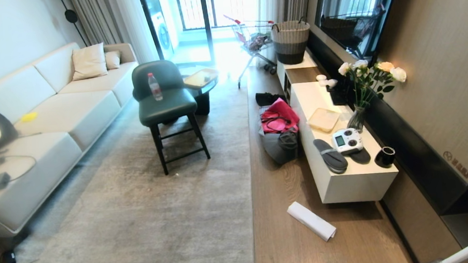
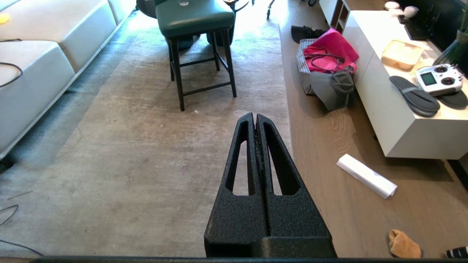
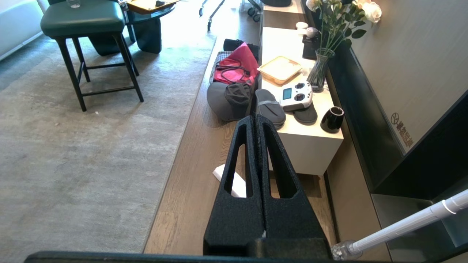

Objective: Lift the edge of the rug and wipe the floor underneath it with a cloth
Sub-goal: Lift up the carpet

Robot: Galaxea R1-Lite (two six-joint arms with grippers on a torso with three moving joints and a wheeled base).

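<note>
Pale grey pile covered most of the room, and the rug edge ran straight along the floor, lying flat beside the brown planks. On those planks, near the low white cabinet, lay a rolled white paper sheet. The cloth, orange-tan and crumpled, sat on the floor well apart from the rug's border, closer to the robot than the paper. Both arms hung above the scene: the left gripper over the rug, the right gripper over the planks, each with fingers pressed together and holding nothing.
</note>
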